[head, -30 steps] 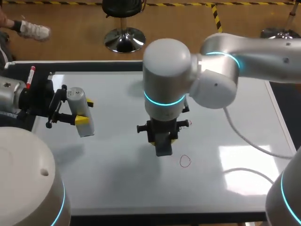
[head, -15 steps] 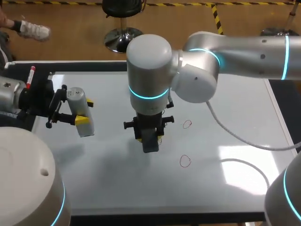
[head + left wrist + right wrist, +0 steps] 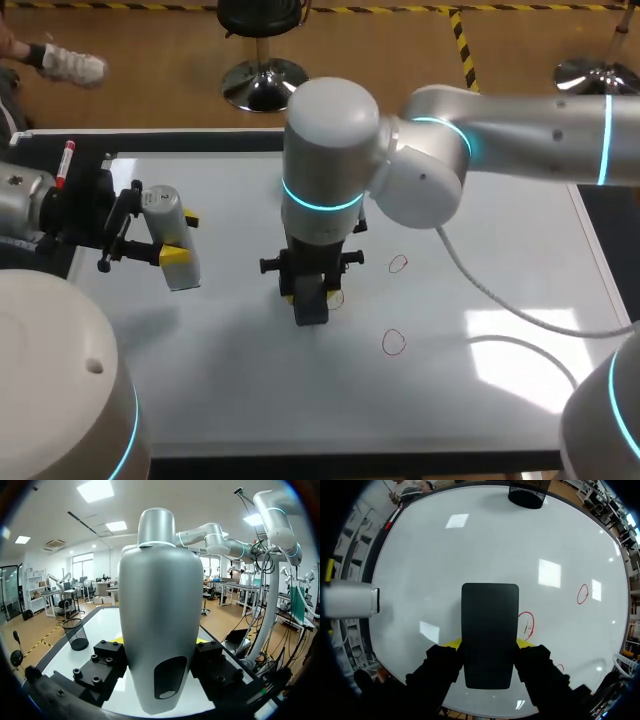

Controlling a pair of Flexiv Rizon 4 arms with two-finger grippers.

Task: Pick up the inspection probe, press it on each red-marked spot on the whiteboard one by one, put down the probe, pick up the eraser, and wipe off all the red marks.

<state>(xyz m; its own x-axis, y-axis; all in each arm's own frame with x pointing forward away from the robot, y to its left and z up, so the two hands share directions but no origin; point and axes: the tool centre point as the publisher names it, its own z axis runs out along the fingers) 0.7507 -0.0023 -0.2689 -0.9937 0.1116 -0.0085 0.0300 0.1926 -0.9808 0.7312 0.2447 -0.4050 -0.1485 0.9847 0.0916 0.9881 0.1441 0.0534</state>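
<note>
The whiteboard (image 3: 480, 220) covers the table. My right gripper (image 3: 312, 290) is shut on the black eraser (image 3: 312, 308), held low over the board's middle. One red mark (image 3: 336, 298) shows at the eraser's right edge, and two more red circles (image 3: 398, 264) (image 3: 394, 342) lie further right. In the right wrist view the eraser (image 3: 490, 620) sits between the fingers with a red mark (image 3: 526, 625) just beside it. My left gripper (image 3: 180, 237) is shut on the silver inspection probe (image 3: 168, 225) above the board's left side. That probe (image 3: 157, 605) fills the left wrist view.
A red marker pen (image 3: 67, 160) lies on the black strip at the board's left edge. A black mesh cup (image 3: 527, 495) stands at one end of the board. The right arm's cable (image 3: 500, 290) hangs over the board's right part.
My right arm has carried the eraser leftward across the board, uncovering the upper red circle. The left arm and probe have not moved.
</note>
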